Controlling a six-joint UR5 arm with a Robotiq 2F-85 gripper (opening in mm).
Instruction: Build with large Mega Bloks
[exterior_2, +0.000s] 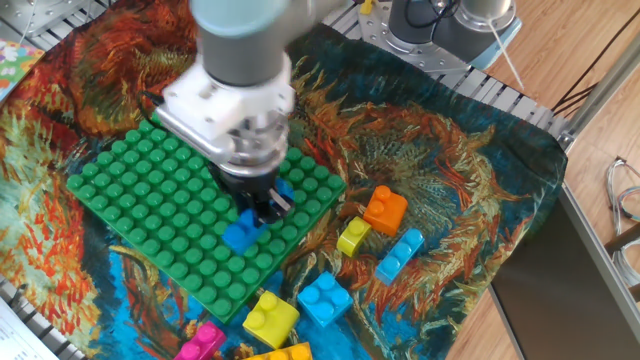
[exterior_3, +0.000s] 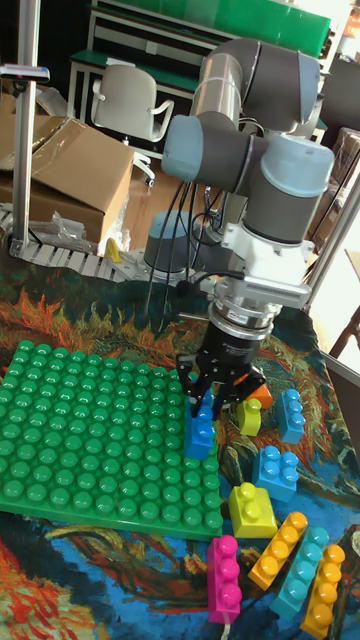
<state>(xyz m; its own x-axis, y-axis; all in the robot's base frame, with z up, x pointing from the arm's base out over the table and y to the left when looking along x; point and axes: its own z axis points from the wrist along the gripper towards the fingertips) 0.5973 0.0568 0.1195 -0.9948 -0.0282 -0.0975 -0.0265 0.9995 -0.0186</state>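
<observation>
- One blue brick (exterior_2: 240, 232) is sitting clamped in the gripper (exterior_3: 205, 408), whose jaws are closed on it.
- It is hanging over the green baseplate (exterior_2: 150, 190), near that plate's right edge.
- Other bricks are lying on the patterned cloth (exterior_2: 450, 200) beside the plate.

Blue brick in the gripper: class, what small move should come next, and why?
Probably a short level move, carrying the blue brick further over the baseplate before any descent. The gripper holds it over the green studs near the plate's right edge, and it does not look seated yet. Once it is seated, the jaws could open.
</observation>
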